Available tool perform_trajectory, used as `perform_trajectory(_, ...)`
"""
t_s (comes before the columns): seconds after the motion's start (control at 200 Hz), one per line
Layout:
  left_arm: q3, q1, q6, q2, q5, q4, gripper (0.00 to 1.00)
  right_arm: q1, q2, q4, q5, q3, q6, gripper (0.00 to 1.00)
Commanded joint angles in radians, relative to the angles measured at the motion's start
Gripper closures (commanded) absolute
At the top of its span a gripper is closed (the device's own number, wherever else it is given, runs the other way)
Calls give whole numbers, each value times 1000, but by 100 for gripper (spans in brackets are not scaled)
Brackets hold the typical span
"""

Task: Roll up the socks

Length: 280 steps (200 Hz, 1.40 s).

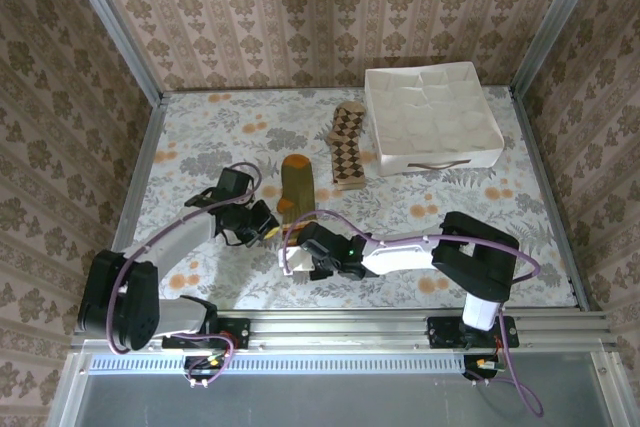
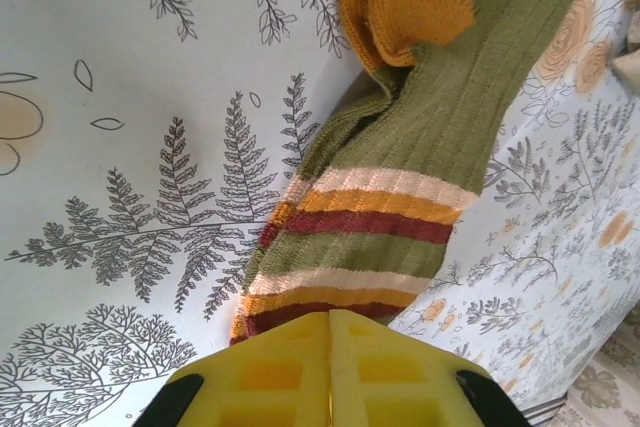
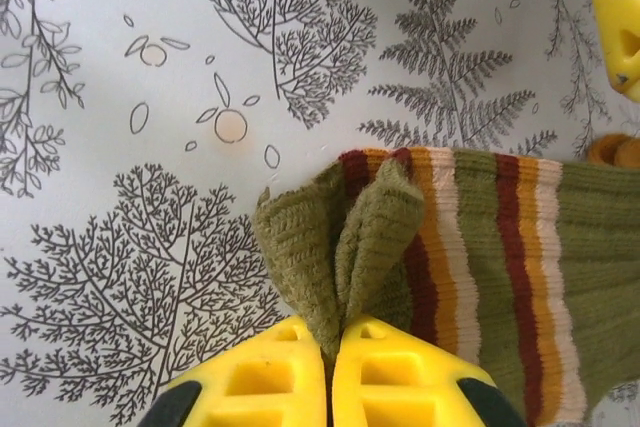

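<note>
Right gripper (image 3: pixel 330 332) clamps its yellow pads on a pinched-up fold of the olive-green striped sock's (image 3: pixel 500 277) cuff, which lies on the fern-printed table (image 3: pixel 150 197) near the front edge, orange toe pointing away. Left gripper (image 2: pixel 329 322) has its pads pressed together at the sock's striped end; whether fabric is caught between them cannot be told. The argyle sock (image 1: pixel 347 147) lies flat farther back, just beside a white box (image 1: pixel 440 162).
</note>
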Motion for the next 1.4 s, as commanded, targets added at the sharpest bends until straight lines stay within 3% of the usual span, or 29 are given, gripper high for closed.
perform_trajectory(0.0, -8, 27, -9, -34, 12, -43, 92, -8, -36, -123, -109, 75, 81, 100)
perform_trajectory(0.24, -25, 64, 23, -72, 17, -84, 91, -76, 46, -324, -376, 232, 256, 100)
perform_trajectory(0.515, -85, 67, -3, -168, 2, -119, 90, -160, 177, -400, -527, 366, 356, 100)
perform_trajectory(0.705, -147, 63, -45, -280, -5, -130, 84, -194, 236, -392, -545, 407, 415, 100)
perform_trajectory(0.945, -235, 11, -131, -357, 18, -40, 64, -202, 292, -388, -539, 426, 468, 100)
perform_trajectory(1.135, -325, -54, -244, -345, 0, 130, 56, -209, 304, -378, -545, 418, 491, 100)
perform_trajectory(1.395, -367, -62, -315, -268, -40, 306, 50, -214, 305, -361, -558, 407, 518, 100)
